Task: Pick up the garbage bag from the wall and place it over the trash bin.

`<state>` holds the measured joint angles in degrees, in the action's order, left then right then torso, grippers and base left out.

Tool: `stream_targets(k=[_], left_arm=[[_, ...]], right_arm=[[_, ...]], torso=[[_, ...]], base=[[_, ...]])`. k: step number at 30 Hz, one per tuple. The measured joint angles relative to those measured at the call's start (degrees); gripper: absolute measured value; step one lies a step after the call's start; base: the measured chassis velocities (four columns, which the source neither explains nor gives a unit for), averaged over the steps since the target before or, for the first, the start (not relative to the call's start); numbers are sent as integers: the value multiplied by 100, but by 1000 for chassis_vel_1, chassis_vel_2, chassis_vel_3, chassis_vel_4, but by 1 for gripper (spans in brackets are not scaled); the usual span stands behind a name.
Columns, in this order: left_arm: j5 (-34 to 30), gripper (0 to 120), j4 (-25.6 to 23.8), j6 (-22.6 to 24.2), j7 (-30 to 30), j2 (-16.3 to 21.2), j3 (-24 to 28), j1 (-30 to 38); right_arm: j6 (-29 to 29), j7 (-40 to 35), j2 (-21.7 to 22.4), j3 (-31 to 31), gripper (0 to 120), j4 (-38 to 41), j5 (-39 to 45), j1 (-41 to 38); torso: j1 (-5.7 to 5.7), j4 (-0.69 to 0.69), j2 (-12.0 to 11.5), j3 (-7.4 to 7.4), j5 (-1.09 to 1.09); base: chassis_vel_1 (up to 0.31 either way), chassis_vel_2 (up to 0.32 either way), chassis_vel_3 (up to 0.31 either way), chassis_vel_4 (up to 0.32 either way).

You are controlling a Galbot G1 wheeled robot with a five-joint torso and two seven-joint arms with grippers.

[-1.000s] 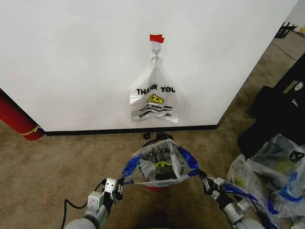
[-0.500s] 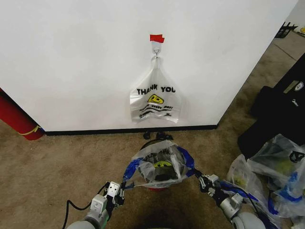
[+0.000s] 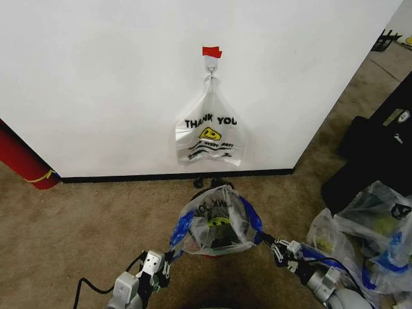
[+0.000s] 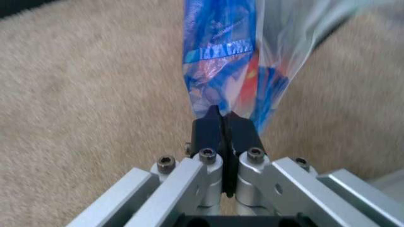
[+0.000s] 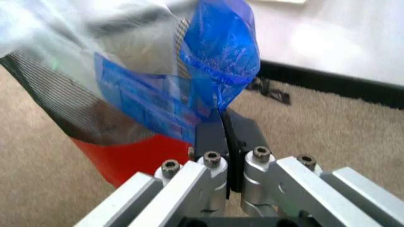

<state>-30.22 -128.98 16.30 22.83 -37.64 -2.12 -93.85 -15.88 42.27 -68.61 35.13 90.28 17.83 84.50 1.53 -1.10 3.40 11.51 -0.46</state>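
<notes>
Both arms reach in from the bottom of the head view. The left gripper (image 3: 168,260) sits lower centre-left, its jaws pinched together; the right gripper (image 3: 270,243) sits lower centre-right, jaws likewise pressed tight.

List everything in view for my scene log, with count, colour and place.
garbage bag: one, translucent with blue patches, draped over the bin, a handle in each gripper
trash bin: one, black mesh with red base, on the carpet below the wall
THANK YOU bag: one, white, hanging from the hook
hook: one, metal, on the wall under the red tape
wall: white, black baseboard
filled bags: several, clear and blue, on the floor at right
red cylinder: one, at left by the wall
left gripper: shut on a bag handle
right gripper: shut on the other handle
</notes>
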Motion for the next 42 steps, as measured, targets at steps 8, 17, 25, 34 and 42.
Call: stream_targets(k=[8,17,25,34,42], left_arm=[[162,0,738,17,-9,-273,192,591],[208,0,860,-155,8,-415,177,839],[167,13,401,-409,201,-445,57,583],[188,46,-186,-306,408,-529,-391,51],[195,75,-552,-610,416,-539,-791,-327]], right_arm=[[335,-651,154,-128,0,-66,-182,-204],[523,-1702,128,-423,0,-53,-184,-393],[278,-1920,-9,-342,0,119,16,-215],[-273,-1548,-176,217,12,307,-86,211],[-731,-1251,-318,462,39,285,393,312]], torso=[[0,-1,0,0,0],[0,0,0,0,1],[0,0,0,0,0],[-1,-1,0,0,0],[-1,-1,0,0,0]], base=[[0,0,0,0],[0,0,0,0],[0,0,0,0],[0,0,0,0],[0,0,0,0]])
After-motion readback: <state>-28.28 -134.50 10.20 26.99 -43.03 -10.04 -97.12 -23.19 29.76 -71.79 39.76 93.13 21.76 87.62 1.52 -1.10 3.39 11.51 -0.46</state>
